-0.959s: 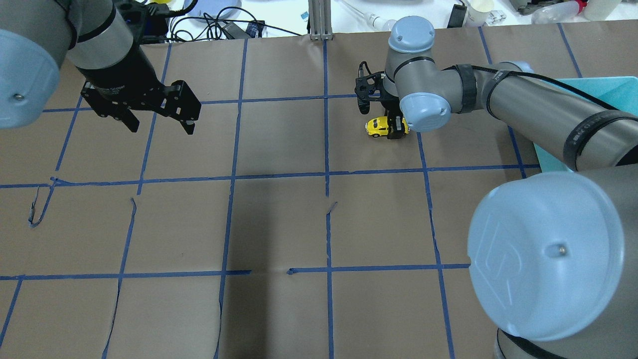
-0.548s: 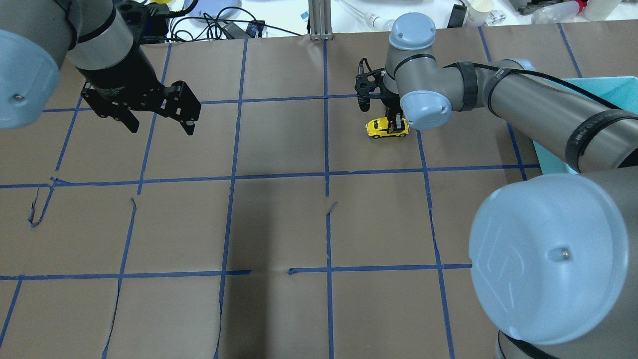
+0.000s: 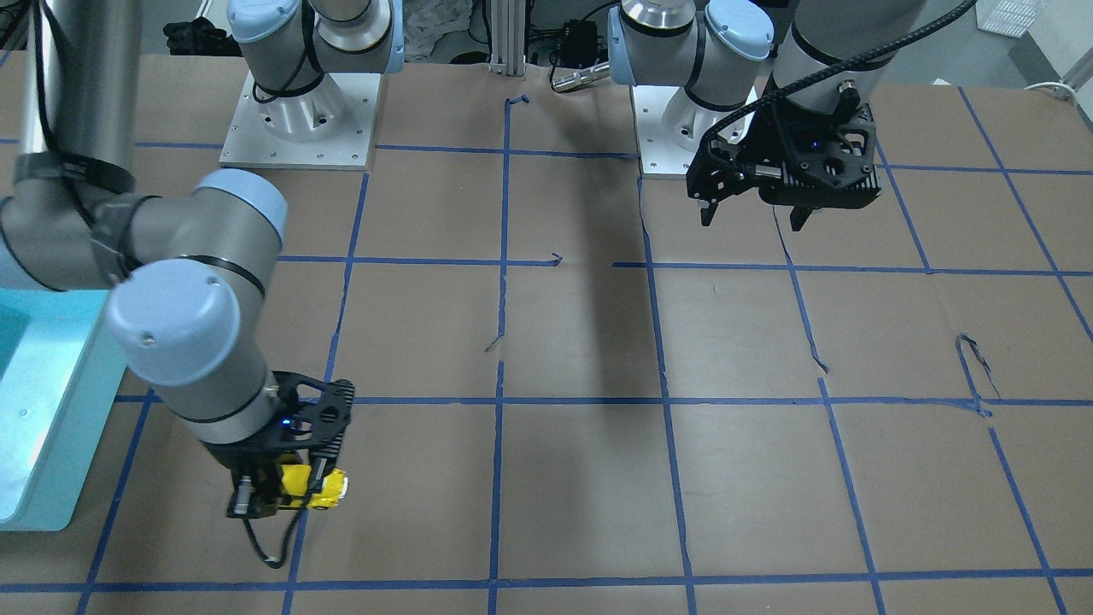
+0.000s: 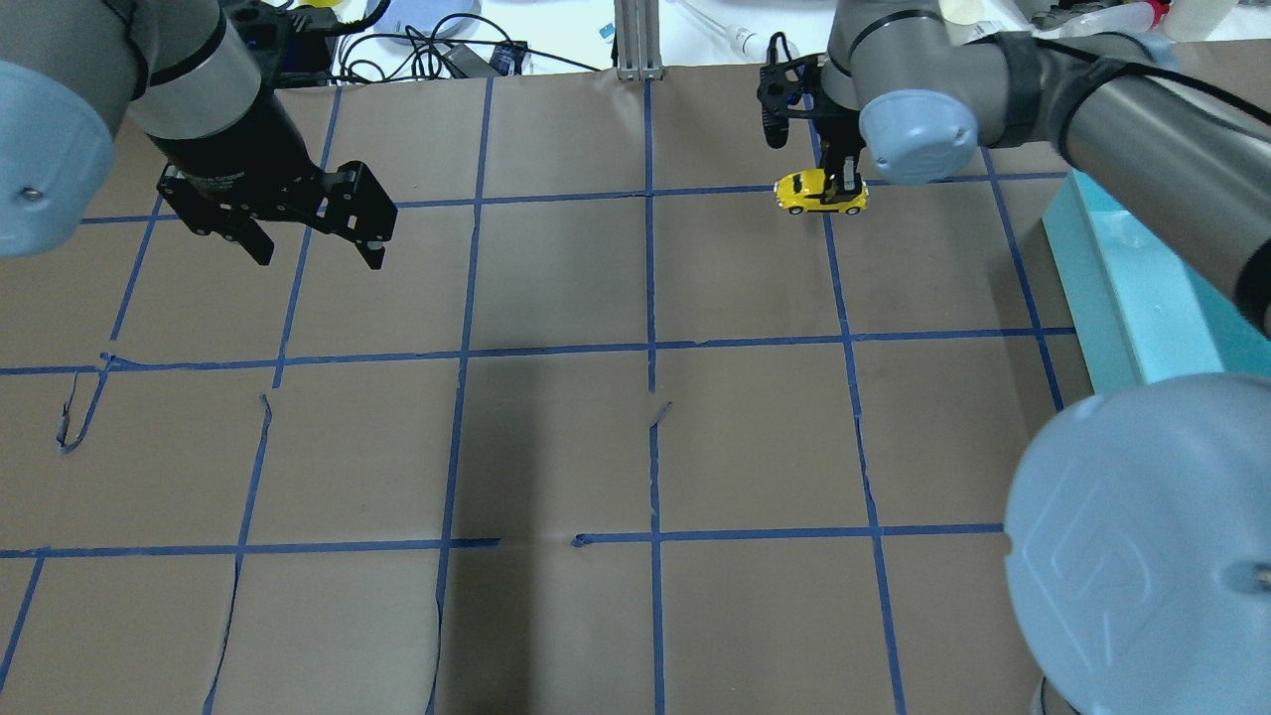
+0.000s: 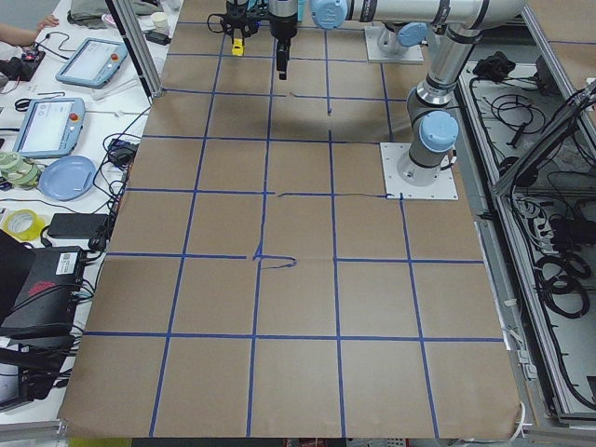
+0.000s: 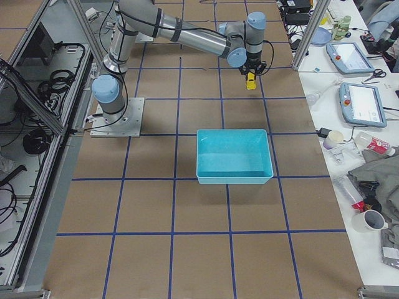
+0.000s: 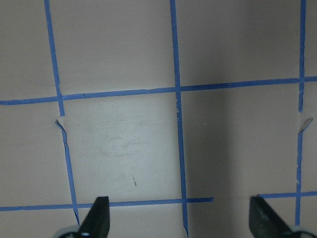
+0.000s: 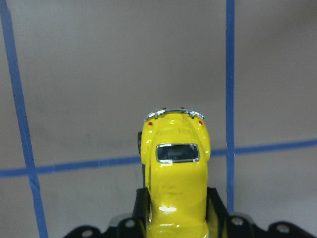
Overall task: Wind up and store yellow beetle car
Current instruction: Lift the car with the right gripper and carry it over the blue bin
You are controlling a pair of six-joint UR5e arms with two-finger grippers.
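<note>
Brown paper (image 3: 897,342), gridded with blue tape (image 3: 666,401), is recorded as the work surface from the front. The yellow beetle car (image 3: 329,489) is clamped in the right gripper (image 3: 286,495) over it. The left gripper (image 3: 756,218) is spread wide and empty. Overhead: teal bin (image 4: 1102,278) noted right of the car. Left side: tablets (image 5: 47,126) noted beside the paper.

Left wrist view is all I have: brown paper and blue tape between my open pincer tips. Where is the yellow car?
Observer: The right pincer has the yellow car, shut on its sides, well across the table from your arm.
Operator: Is there somewhere to store it?
Observer: Yes, a turquoise bin sits on the table on the robot's right side, apart from the car.
Operator: Which end of the car sticks out?
Observer: In the right wrist view, its tail end, the one with the red lights, points away from the pincer.
</note>
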